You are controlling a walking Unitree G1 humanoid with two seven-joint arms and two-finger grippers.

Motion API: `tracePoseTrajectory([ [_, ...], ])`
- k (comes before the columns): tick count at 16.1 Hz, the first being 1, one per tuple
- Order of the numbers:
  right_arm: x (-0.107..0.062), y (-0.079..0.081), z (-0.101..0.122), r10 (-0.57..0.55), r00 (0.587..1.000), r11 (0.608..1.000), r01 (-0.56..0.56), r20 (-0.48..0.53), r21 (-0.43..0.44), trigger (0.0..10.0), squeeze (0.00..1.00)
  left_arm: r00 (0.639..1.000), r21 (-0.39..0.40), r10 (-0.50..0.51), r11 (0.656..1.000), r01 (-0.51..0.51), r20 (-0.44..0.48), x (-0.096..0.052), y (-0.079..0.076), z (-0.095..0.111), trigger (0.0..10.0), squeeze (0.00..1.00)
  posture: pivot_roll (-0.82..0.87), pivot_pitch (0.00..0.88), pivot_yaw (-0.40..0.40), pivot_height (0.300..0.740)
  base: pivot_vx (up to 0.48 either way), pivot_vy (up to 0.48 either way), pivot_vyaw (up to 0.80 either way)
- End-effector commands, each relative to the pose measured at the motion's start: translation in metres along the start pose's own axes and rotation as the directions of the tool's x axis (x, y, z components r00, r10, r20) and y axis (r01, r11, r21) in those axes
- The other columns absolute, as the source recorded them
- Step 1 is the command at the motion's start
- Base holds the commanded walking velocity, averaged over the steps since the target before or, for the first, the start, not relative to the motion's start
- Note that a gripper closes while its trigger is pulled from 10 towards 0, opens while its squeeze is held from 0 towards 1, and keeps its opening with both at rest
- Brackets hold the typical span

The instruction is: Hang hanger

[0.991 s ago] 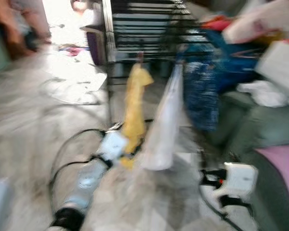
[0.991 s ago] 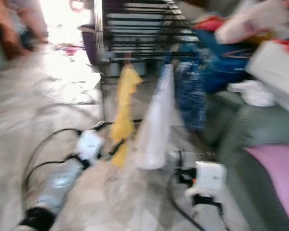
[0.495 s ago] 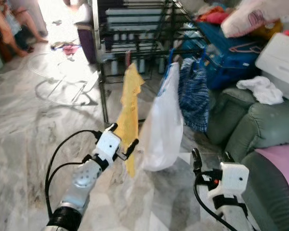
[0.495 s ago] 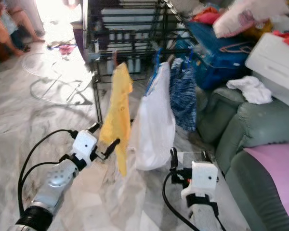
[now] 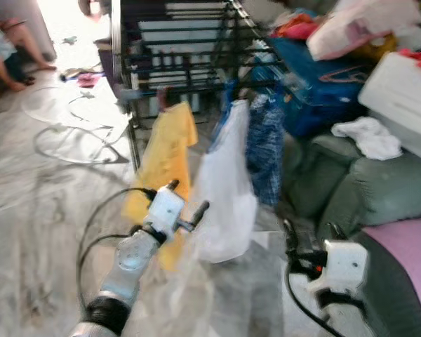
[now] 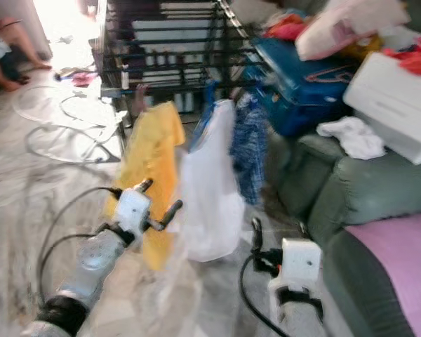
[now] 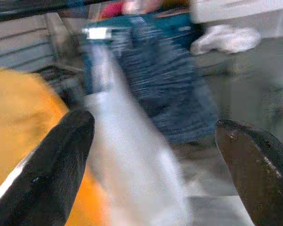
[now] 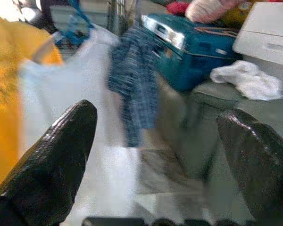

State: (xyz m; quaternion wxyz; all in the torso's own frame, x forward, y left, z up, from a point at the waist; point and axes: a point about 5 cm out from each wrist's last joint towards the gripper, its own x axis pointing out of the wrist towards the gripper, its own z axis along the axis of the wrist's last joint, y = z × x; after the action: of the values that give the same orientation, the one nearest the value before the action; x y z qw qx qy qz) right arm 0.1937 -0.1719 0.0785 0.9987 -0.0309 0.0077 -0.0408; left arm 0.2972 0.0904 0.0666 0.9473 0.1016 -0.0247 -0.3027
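Three garments hang on hangers from a black drying rack: a yellow one, a white one under a blue hanger hook, and a blue checked one. My left gripper is raised between the lower parts of the yellow and white garments, open and holding nothing. In the left wrist view its fingers frame the white garment. My right gripper is lower right, open and empty, facing the white garment and the checked one.
A green sofa with a pink cushion stands at the right. Behind it are a blue suitcase and a white box; a white cloth lies on the sofa. Hoses lie on the marble floor. A person sits at the far left.
The whole picture has shifted and the blur has changed, so the camera moved. Both grippers stay open and empty near the hanging garments.
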Motion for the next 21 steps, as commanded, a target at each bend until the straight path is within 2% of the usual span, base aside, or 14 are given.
tracePoseTrajectory([
  [1, 0.0038, 0.0049, 0.0063, 0.004, 1.0, 1.0, -0.005, 0.026, 0.016, 10.0, 0.0, 1.0, 0.032, 0.019, 0.999, -0.019, -0.008, -0.0045, 0.0113, -0.0004, 10.0, 0.0, 0.0, 0.027, -0.035, 0.74, 0.289, 0.0, 0.0],
  [7, 0.0062, 0.0057, 0.0058, 0.013, 1.0, 1.0, -0.013, 0.02, 0.005, 10.0, 0.0, 1.0, 0.034, 0.023, 0.999, -0.023, -0.015, -0.0045, 0.0108, -0.0029, 10.0, 0.0, 0.0, 0.027, -0.041, 0.74, 0.288, 0.0, 0.0],
  [11, 0.0064, 0.0053, 0.0065, 0.013, 1.0, 1.0, -0.013, 0.024, -0.003, 10.0, 0.0, 1.0, 0.025, 0.008, 1.0, -0.007, -0.009, -0.0031, 0.0085, -0.0023, 10.0, 0.0, 0.0, 0.031, -0.042, 0.74, 0.353, 0.0, 0.63],
  [21, 0.0089, 0.0043, 0.0023, 0.003, 1.0, 1.0, -0.003, -0.003, -0.017, 10.0, 0.0, 1.0, 0.03, 0.005, 1.0, -0.004, -0.014, -0.0033, 0.0077, -0.0044, 10.0, 0.0, 0.01, 0.026, -0.048, 0.74, 0.385, 0.0, 0.0],
])
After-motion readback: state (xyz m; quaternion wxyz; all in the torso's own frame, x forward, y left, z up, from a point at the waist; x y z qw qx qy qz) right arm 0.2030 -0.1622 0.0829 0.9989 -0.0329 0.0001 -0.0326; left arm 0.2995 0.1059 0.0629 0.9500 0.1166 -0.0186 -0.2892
